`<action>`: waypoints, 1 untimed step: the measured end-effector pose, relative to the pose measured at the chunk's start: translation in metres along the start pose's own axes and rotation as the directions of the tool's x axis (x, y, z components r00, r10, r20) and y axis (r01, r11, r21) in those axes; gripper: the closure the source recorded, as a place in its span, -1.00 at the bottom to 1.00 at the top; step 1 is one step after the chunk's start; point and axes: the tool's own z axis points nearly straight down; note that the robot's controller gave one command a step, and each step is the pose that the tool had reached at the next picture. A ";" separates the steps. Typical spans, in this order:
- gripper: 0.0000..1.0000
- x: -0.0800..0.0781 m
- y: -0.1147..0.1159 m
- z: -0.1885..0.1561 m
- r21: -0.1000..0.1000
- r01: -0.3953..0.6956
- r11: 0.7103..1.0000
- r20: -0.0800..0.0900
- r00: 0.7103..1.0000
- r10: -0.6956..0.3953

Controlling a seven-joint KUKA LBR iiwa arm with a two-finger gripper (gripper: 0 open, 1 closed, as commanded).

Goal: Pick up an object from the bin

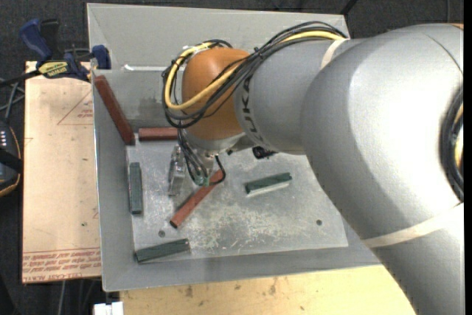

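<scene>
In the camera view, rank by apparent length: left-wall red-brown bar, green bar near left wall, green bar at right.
Longest: left-wall red-brown bar.
Then green bar near left wall and green bar at right: they look alike, unranked.

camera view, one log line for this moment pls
gripper | in bin | over upper end of red-brown bar | bar on floor

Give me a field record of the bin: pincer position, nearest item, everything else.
pincer: low over the bin's middle
nearest item: diagonal red-brown bar, its upper end under the pincer
grasp: cannot tell
green bars: left green bar; front green bar; right green bar
other red-brown: long red-brown bar against the left wall; short red-brown bar behind the pincer
bin: grey metal, scuffed floor
</scene>
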 end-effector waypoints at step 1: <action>-1.00 0.059 0.036 -0.012 -0.001 0.276 0.961 -0.002 0.961 -0.276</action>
